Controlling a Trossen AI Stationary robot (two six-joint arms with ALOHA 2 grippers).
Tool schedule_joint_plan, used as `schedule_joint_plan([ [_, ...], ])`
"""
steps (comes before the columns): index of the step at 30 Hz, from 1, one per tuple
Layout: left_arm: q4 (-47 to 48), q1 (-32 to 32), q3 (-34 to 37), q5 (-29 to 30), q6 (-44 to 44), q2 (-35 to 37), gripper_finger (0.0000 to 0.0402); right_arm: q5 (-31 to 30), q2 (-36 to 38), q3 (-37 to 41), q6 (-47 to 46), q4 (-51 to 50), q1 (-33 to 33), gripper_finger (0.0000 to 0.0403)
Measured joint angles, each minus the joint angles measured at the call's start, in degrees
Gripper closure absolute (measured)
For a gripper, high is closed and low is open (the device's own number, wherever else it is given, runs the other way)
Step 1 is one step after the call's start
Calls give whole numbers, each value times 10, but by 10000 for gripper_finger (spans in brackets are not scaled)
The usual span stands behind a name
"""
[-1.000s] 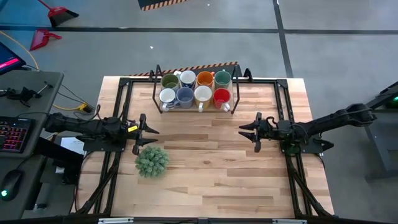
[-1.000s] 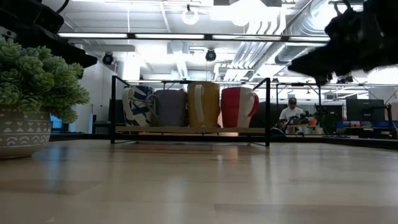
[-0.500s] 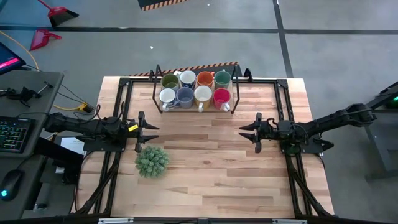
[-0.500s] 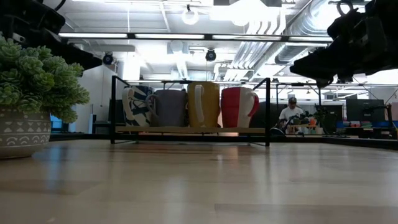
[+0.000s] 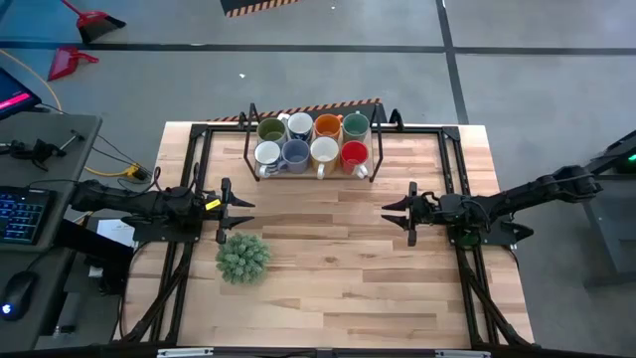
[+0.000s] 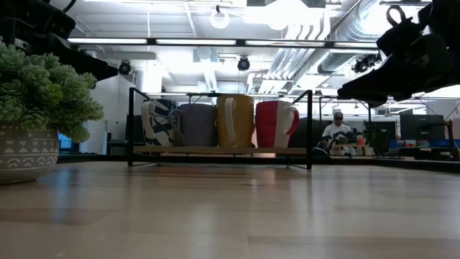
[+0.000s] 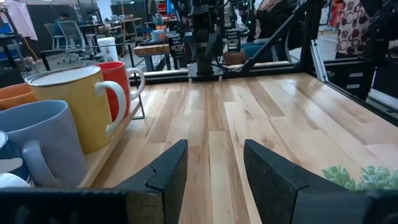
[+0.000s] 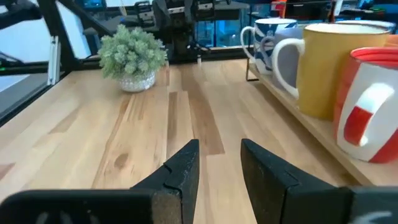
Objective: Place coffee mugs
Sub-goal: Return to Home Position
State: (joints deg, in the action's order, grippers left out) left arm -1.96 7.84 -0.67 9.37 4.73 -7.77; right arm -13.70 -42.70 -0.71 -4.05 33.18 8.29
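Eight coffee mugs (image 5: 310,140) stand upright in two rows in a black wire rack (image 5: 246,149) at the table's far edge. The far row is olive green, white, orange and dark green. The near row is white, blue, cream and red (image 5: 354,154). The low view shows that near row (image 6: 215,122) side on. My left gripper (image 5: 238,211) hovers open near the table's left side, level, pointing right. My right gripper (image 5: 396,210) hovers open opposite it, pointing left. Both are well nearer than the rack. The wrist views show the open left gripper (image 7: 214,163) and right gripper (image 8: 219,158) over bare wood.
A bushy green plant (image 5: 242,257) in a patterned pot (image 6: 25,152) stands just nearer than my left gripper. Black frame rails (image 5: 194,169) run along the table's left, right and far sides. Bare wood (image 5: 328,268) lies between and nearer than the arms. A person (image 6: 336,133) sits far behind the table.
My left gripper has barely moved. In the low view my right gripper has sunk a little. The mugs and the plant have stayed put.
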Motion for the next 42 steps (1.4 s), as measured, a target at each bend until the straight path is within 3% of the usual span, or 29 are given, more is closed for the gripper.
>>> schedule_joint_plan([
  [4, 0, 0, 0, 0, 0, 0, 257, 37, 16, 1, 0, -29, 0, 295],
  [11, 0, 0, 0, 0, 0, 0, 257, 58, 188, 1, 7, -191, 0, 295],
  [16, 0, 0, 0, 0, 0, 0, 257, 63, 260, 1, -3, -273, 1, 295],
  [28, 0, 0, 0, 0, 0, 0, 257, 95, 422, 2, 29, -316, -16, 295],
  [42, 0, 0, 0, 0, 0, -1, 257, 112, 401, 2, 14, -319, -18, 295],
])
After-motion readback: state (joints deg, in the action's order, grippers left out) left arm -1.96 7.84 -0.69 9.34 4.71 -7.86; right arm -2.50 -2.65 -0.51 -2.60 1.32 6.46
